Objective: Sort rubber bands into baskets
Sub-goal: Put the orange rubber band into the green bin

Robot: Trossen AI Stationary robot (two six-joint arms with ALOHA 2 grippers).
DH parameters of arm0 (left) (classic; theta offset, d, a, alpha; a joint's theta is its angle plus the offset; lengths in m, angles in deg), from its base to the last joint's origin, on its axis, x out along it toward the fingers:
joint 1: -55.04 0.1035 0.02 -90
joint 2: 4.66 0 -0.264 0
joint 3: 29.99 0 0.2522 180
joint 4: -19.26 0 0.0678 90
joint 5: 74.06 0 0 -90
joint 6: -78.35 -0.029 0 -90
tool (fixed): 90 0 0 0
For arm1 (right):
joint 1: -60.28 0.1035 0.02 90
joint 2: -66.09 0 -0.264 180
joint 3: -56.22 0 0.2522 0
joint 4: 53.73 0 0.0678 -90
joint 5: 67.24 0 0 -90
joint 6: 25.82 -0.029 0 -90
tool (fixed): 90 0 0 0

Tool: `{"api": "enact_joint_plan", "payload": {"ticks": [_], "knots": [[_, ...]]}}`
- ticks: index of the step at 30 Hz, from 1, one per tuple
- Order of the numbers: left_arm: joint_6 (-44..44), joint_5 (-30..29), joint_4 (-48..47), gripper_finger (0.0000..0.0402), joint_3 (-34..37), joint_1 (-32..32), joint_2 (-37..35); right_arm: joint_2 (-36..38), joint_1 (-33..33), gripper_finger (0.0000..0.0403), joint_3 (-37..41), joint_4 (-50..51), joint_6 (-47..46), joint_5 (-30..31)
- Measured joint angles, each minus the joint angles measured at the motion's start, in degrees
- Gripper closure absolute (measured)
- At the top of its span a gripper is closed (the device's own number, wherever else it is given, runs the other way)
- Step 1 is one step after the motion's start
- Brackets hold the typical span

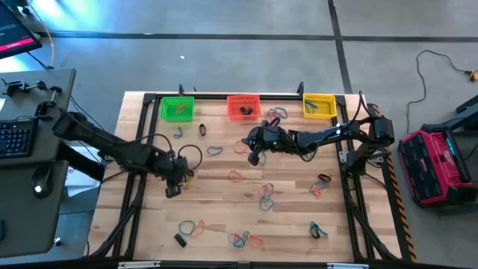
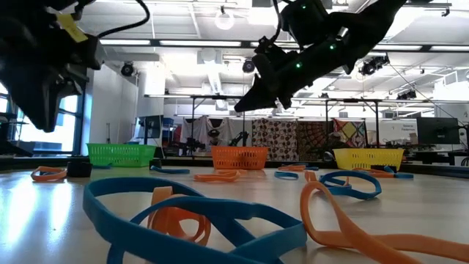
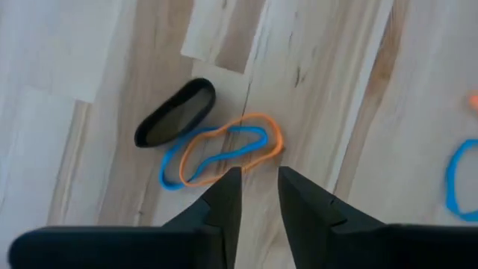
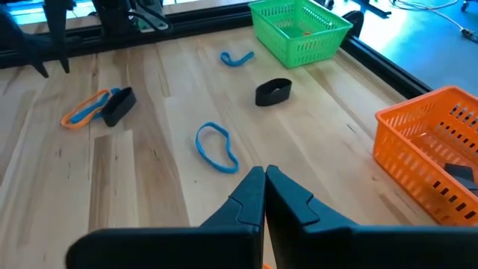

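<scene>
Three mesh baskets stand along the far edge: green [image 1: 177, 109], red-orange [image 1: 243, 106] and yellow [image 1: 319, 104]. Rubber bands lie loose all over the wooden table. My left gripper [image 3: 259, 187] hangs open at the table's left, fingers pointing steeply down. Just beyond its tips an orange band [image 3: 265, 134] lies flat, tangled with a blue band [image 3: 170, 170] and beside a black one [image 3: 175, 112]. My right gripper [image 4: 264, 178] is shut, with nothing showing between its fingers. It hovers above the table's middle [image 1: 254, 157], near the red-orange basket, with a blue band [image 4: 216, 147] on the table ahead of it.
Other bands lie by the near edge [image 1: 243, 239], at the right [image 1: 323, 179] and between the baskets [image 1: 276, 113]. A black band [image 4: 272, 91] lies in front of the green basket [image 4: 299, 30]. A black frame [image 1: 355, 187] rims the table.
</scene>
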Motion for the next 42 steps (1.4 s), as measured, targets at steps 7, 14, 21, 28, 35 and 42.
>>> {"api": "enact_joint_plan", "payload": {"ticks": [7,14,21,28,35,42], "knots": [[-9.77,-0.46,0.71,0.0311,0.0,-2.26,3.6,0.0,0.0,0.0403,0.0,0.04,0.1,0.02],[-17.67,-1.22,1.25,0.0311,0.42,-3.63,8.38,0.0,0.0,0.0403,-0.01,0.12,0.12,0.02],[-17.8,-1.22,1.32,0.0311,0.48,-3.65,13.52,0.0,0.0,0.0403,-0.02,0.39,0.56,0.02],[-20.23,-1.2,4.7,0.0311,0.48,-3.65,17.65,-0.02,0.0,0.0403,-0.02,0.44,0.54,0.02],[-20.73,-1.2,4.96,0.0311,0.28,-3.63,19.23,-0.02,0.0,0.0403,-0.02,0.48,0.56,0.01],[-20.73,-1.54,5.03,0.0312,0.31,-3.63,19.28,-0.02,0.0,0.0403,-0.02,0.48,0.56,0.0]]}}
